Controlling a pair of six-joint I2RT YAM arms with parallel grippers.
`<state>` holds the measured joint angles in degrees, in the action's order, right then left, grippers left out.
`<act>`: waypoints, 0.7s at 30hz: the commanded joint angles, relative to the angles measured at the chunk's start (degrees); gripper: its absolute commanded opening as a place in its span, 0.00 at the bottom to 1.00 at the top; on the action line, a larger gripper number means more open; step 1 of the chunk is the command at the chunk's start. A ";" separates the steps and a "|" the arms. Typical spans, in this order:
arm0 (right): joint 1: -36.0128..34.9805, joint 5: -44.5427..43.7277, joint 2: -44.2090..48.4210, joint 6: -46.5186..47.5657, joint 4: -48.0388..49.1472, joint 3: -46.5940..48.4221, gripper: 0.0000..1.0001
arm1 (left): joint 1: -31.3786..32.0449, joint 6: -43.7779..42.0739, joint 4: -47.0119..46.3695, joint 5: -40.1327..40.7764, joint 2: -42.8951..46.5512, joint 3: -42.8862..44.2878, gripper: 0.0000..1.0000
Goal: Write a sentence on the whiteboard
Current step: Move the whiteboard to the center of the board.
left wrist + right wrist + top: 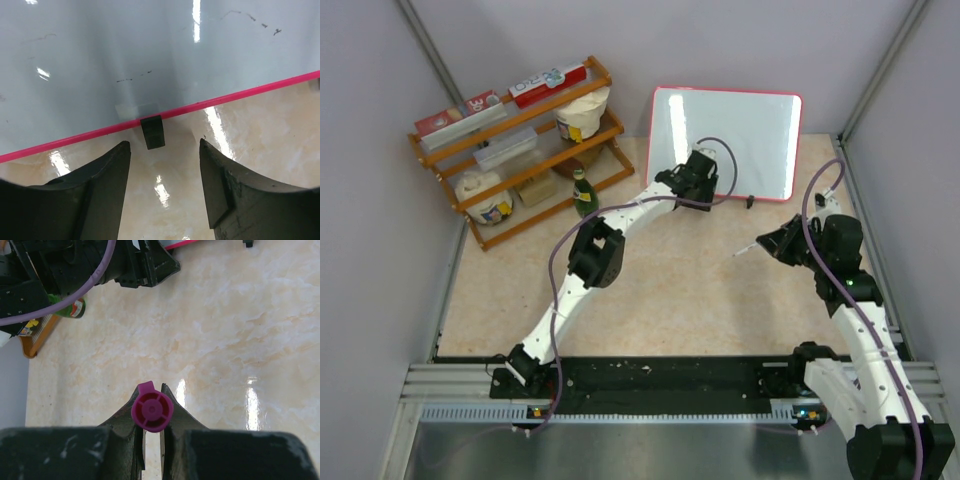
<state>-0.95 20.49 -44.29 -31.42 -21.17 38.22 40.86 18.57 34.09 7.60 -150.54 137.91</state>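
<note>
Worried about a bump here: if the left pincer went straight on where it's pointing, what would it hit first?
Most likely the small black foot of the whiteboard, lined up between the fingers of the left pincer, just under the pink frame. Depth is hard to judge.

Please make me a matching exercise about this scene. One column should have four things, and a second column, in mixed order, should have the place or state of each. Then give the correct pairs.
Things
1. whiteboard
2. left gripper
3. right gripper
4. green bottle

Places or states
A. shut on a magenta marker
B. stands by the near right end of the wooden shelf
C. stands at the far side of the table, framed in red-pink
D. open and empty, facing the board's lower edge

Pairs: 1-C, 2-D, 3-A, 4-B
</note>
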 commanded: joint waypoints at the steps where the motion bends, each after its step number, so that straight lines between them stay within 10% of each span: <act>1: 0.69 -0.01 1.05 1.18 0.34 -0.16 0.00 | -0.78 3.31 -2.97 0.93 -0.10 2.72 0.60; 15: 0.69 0.16 1.31 1.36 0.07 -0.69 0.00 | -1.84 5.08 -4.73 -1.62 -1.51 4.30 0.38; 21: 0.69 0.16 2.19 1.71 -0.54 -0.78 0.00 | -1.84 5.08 -4.38 -1.88 -1.42 4.13 0.09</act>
<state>-0.95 20.53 -43.57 -30.96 -22.37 37.50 39.29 23.03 32.23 6.07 -151.81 139.81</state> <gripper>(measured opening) 0.071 0.191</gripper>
